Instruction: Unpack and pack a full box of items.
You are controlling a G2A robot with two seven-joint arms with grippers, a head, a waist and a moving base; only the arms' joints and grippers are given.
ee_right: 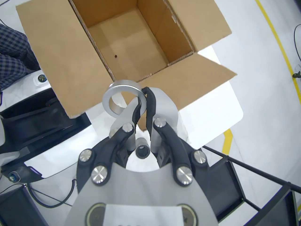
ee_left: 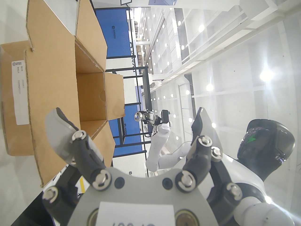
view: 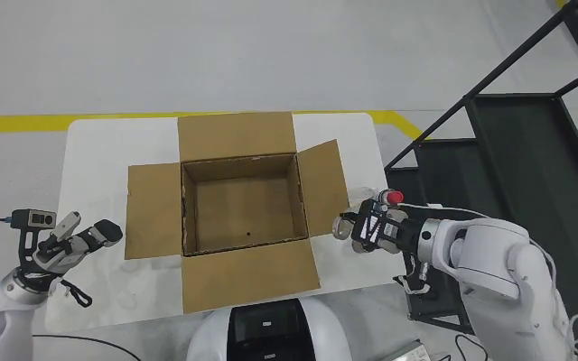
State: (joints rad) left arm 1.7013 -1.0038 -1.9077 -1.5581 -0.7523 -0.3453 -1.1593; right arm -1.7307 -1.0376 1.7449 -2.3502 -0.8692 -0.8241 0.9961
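Cardboard box (view: 244, 212) (ee_right: 127, 38) (ee_left: 89, 90): mid-table, upright, four flaps folded outward, bare floor showing one small dark speck; metal ring (ee_right: 106, 101) (view: 343, 226): just beside the box's right flap, pinched at its rim by the right gripper (ee_right: 144, 99) (view: 354, 227); left gripper (ee_left: 127, 116) (view: 86, 236): fingers spread wide, holding nothing, near the left edge of the white table (view: 99, 153), close to the box's left flap.

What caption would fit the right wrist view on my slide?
Right end effector, shut on a metal ring, near a flap of the open cardboard box.
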